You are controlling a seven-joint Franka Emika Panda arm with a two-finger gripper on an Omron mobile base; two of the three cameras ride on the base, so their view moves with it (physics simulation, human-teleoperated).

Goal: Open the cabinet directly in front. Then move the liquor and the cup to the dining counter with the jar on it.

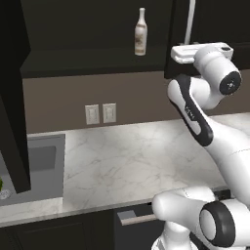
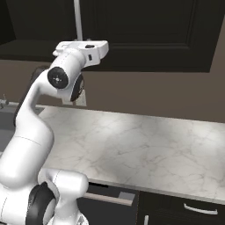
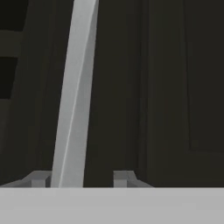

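The cabinet (image 1: 97,34) stood half dealt with: its left door (image 1: 12,97) already hung swung out toward the sink side, baring a dark shelf, while the right door (image 2: 145,33) remained shut against the frame; the step in hand, as I judged it, was the opening of that second door. The gripper (image 3: 79,177) sat right at the long silver bar handle (image 3: 74,96), one fingertip (image 3: 39,178) just left of the bar and the other well to its right, so the bar lay between them; the jaws stood partly spread, with a gap plain on the right side, and whether the left tip already touched the metal I could not tell from so close and dim a view. The next move seemed to call for the fingers to finish closing on the bar, then a pull outward along the door's arc rather than straight back, lest the grip slide off. Inside the open half, the liquor (image 1: 140,31) stood upright on the shelf near its right end, alone so far as the view reached. Below, the marble worktop (image 1: 132,161) ran from the sink (image 1: 41,166) across to the right; a dark appliance-like front under its edge stood shut beside the arm's base.
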